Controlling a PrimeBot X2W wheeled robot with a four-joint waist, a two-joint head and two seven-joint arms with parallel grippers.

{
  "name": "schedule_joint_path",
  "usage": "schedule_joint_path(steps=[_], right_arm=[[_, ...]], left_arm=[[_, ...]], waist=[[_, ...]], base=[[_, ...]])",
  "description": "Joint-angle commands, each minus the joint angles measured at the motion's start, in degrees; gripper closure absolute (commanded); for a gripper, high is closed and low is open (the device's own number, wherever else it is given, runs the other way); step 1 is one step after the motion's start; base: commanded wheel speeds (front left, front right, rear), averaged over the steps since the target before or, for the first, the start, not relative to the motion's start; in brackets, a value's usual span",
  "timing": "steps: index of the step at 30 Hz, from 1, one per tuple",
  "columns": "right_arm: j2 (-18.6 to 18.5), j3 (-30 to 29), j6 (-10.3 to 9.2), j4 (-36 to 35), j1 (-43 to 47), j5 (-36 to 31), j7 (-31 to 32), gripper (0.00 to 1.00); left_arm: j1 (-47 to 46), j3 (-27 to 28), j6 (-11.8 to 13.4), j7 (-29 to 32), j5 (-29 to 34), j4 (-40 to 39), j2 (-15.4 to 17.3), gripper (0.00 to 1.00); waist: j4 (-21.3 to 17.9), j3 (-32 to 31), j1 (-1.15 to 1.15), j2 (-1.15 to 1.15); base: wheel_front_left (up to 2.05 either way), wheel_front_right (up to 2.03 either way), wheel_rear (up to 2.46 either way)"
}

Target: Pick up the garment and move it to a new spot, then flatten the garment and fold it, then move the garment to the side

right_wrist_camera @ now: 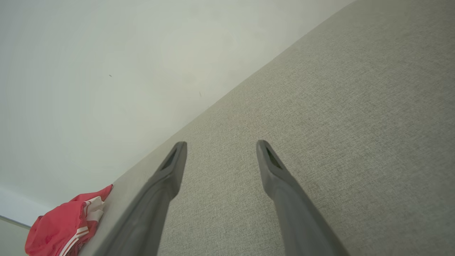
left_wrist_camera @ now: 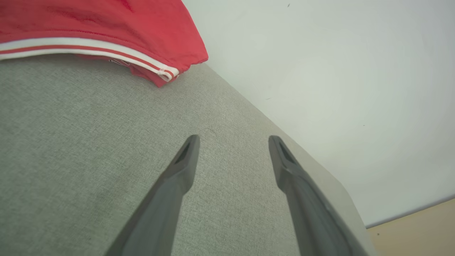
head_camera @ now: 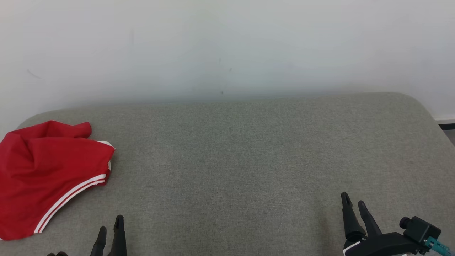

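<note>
The garment (head_camera: 46, 170) is a red piece of cloth with two thin white stripes running along one hem. It lies bunched and creased at the left edge of the head view, with a little white showing at its right corner. It rests on a grey fabric surface (head_camera: 249, 149) whose far edge meets a pale wall (head_camera: 227, 46). In the left wrist view the striped hem fills the upper left. The left gripper (head_camera: 111, 227) sits at the lower left just beside the garment, fingers spread and holding nothing. The right gripper (head_camera: 353, 200), at the lower right and well apart from the cloth, is likewise spread and empty.
</note>
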Motion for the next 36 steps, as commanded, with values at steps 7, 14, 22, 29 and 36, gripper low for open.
schedule_joint_path(steps=[7,14,22,29,36], right_arm=[[-0.95,1.17,-0.06,-0.20,-1.06,-6.70,-0.63,0.00],[-1.14,1.41,-0.07,-0.41,-0.82,-11.97,-1.30,0.00],[-0.76,1.31,-0.07,-0.61,-0.46,-17.26,-1.52,0.00],[-0.53,1.29,-0.08,-0.89,-0.14,-21.36,-1.23,0.00],[-0.64,1.60,-0.09,-0.99,0.04,-24.45,-1.31,0.00]], left_arm=[[0.62,-0.25,-0.49,-1.66,8.01,-0.91,0.45,0.00],[1.03,-0.06,-0.78,-2.70,13.38,-0.84,0.60,0.00],[0.75,0.35,-0.68,-3.84,19.05,-0.91,0.95,0.00],[0.58,0.05,-0.37,-4.80,23.65,-1.25,0.93,0.00],[0.76,-1.14,0.33,-5.58,26.99,-1.16,0.79,0.00]], waist=[[-0.12,-0.55,0.00,0.00],[-0.24,-1.03,0.00,0.00],[-0.26,-1.40,0.00,0.00],[-0.34,-1.62,0.00,0.00],[-0.41,-1.78,0.00,0.00]], base=[[0.00,0.00,0.00],[0.00,0.00,0.00],[0.00,0.00,0.00],[0.00,0.00,0.00],[0.00,0.00,0.00]])
